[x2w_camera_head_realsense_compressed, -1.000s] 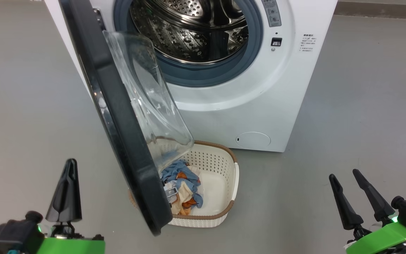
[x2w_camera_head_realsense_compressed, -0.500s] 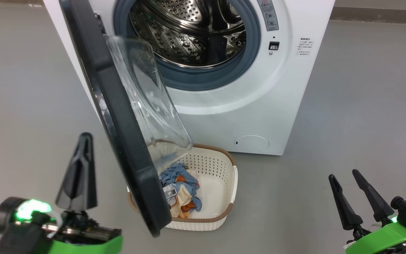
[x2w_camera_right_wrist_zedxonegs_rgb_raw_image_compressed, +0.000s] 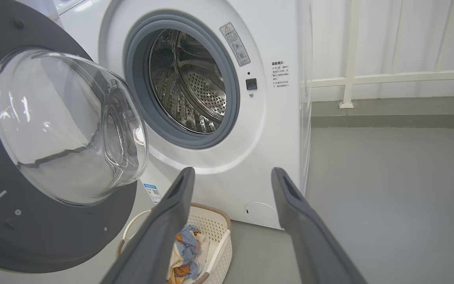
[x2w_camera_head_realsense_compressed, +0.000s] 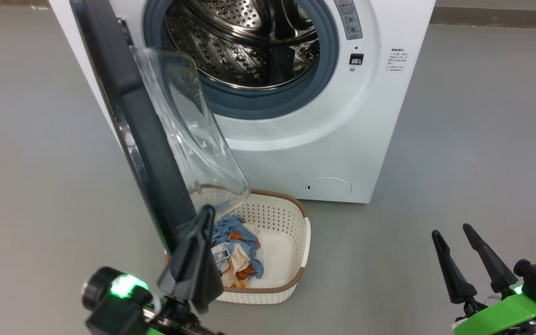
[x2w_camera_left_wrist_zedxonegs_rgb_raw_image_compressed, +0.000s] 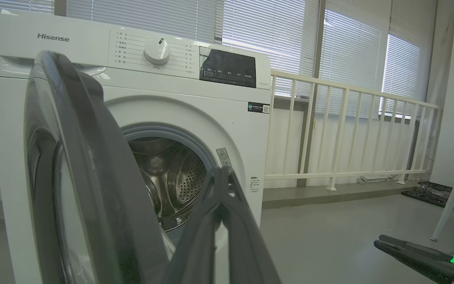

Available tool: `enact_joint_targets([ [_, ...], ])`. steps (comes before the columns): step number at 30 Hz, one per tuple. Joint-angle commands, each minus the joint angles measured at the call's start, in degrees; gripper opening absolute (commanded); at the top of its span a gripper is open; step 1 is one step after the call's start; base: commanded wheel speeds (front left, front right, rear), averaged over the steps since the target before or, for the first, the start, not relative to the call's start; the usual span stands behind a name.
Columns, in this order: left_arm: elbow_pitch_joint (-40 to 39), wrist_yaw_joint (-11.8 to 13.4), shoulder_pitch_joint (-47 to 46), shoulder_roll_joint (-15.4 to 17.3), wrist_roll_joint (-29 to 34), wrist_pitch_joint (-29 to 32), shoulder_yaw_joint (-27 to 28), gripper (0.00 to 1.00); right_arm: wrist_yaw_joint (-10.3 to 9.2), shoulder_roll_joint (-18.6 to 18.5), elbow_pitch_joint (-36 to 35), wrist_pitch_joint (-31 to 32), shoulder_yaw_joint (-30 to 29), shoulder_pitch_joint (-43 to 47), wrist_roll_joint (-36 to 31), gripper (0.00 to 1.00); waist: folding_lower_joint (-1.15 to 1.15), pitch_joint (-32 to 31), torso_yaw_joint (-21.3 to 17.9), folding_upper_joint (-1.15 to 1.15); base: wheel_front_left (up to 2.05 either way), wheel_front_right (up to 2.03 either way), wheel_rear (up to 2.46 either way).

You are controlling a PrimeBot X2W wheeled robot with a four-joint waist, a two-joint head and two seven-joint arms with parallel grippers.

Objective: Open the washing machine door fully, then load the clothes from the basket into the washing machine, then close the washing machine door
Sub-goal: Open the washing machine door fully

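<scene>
Washing machine door [x2w_camera_head_realsense_compressed: 142, 139], glossy black with a bulging clear glass bowl, stands partway open, lower edge just behind the left gripper [x2w_camera_head_realsense_compressed: 207, 212], fingers pressed together. Right gripper [x2w_camera_head_realsense_compressed: 451, 230] is held spread, well apart. Under the door: cream basket [x2w_camera_head_realsense_compressed: 298, 276] with blue-and-orange clothes [x2w_camera_head_realsense_compressed: 236, 238]. Behind, the white washing machine [x2w_camera_head_realsense_compressed: 342, 153], steel drum [x2w_camera_head_realsense_compressed: 249, 42] exposed.
</scene>
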Motion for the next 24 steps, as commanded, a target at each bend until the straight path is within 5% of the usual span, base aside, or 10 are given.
enact_joint_targets([
  [1,-0.6,-0.2,-0.3,0.7,-0.5,-0.2,0.9,0.0,0.09,-0.8,-1.4,-0.7,1.0,-1.3,0.1,1.0,0.0,0.0,-0.1,0.0,0.0,0.0,0.0],
  [24,14.8,3.0,-2.7,0.7,-9.2,1.2,-4.5,0.0,0.09,-0.1,-1.3,-0.7,1.3,-1.8,0.3,1.0,0.0,1.5,-1.8,0.0,0.0,0.0,0.0],
])
